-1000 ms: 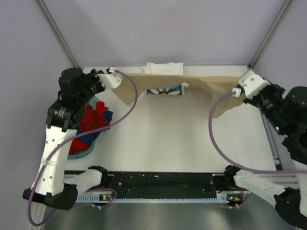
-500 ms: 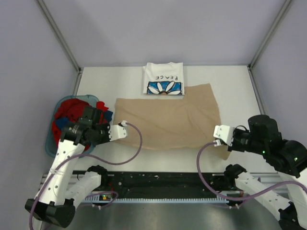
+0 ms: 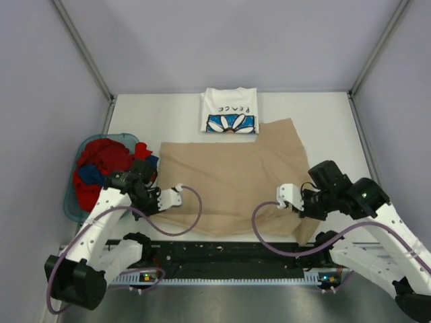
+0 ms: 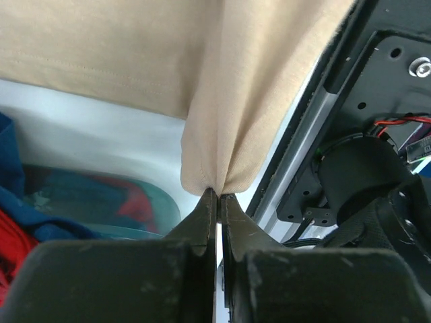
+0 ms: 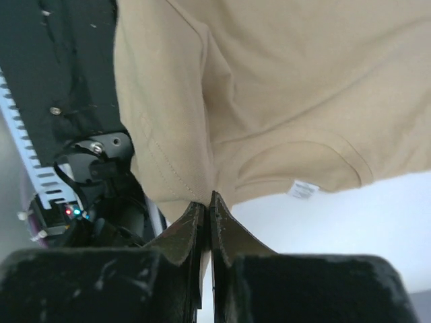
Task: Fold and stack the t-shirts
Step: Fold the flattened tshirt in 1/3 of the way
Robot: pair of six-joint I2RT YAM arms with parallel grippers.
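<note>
The tan t-shirt [image 3: 232,176] lies spread over the middle of the table, its near edge reaching the black rail. My left gripper [image 3: 176,194] is shut on the shirt's near-left corner, and the cloth [image 4: 256,94] bunches into the tips of that gripper [image 4: 219,195]. At the near-right corner my right gripper [image 3: 284,196] is shut on the shoulder [image 5: 175,168], pinched at the tips of that gripper [image 5: 207,198]. A folded white t-shirt [image 3: 230,111] with a blue daisy and "PEACE" lies at the far edge. Red and blue t-shirts [image 3: 101,161] fill the basket.
A teal plastic basket [image 3: 69,198] stands at the table's left side, close to my left arm, and shows again as the basket [image 4: 145,202] in the left wrist view. The black base rail [image 3: 229,252] runs along the near edge. A white tag [image 5: 301,190] hangs inside the tan shirt's neck.
Both grippers have carried the tan shirt from the far edge down toward the near edge, laying it out flat. The white daisy shirt is now uncovered.
</note>
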